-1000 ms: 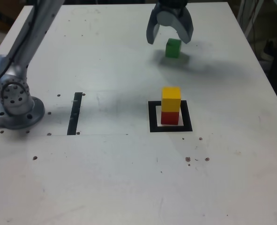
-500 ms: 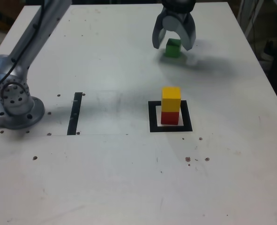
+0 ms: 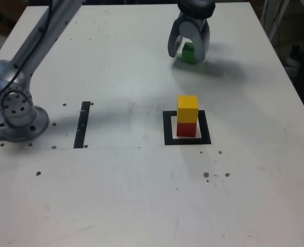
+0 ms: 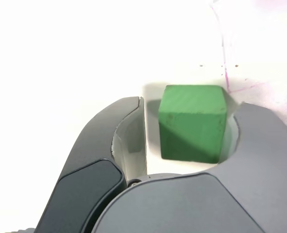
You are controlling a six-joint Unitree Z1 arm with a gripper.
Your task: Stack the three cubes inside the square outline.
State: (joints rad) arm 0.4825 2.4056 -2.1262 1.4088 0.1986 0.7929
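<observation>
Jaws of the gripper (image 4: pixel 187 136) are seen straddling the green cube (image 4: pixel 193 121), one on each flat side. In the wrist view a thin white gap is still visible between the cube and one jaw, while the other jaw sits against or just beside the opposite face; whether the cube is truly clamped cannot be told, so the jaws are best described as standing narrowly apart around it. The cube rests on the white table (image 3: pixel 141 195), square to the jaws and set between their tips, well short of the palm.

Handling is judged to be easy. The block looks rigid, light and matte, with sharp edges and flat faces, so a squeeze on two opposite side faces, about mid-height, should hold it without slipping or crushing. A grip low on the faces would be less suited, since the underside must be set down flat later.

Farther from the gripper, toward the exterior camera, the yellow cube (image 3: pixel 188 109) is stacked on the red cube (image 3: pixel 186 128) inside the square outline (image 3: pixel 167 128). That stack is well apart from the gripper (image 3: pixel 188 47). Only the green cube (image 3: pixel 189 53) remains to be added, and the two-high stack could be toppled by a careless placement.
</observation>
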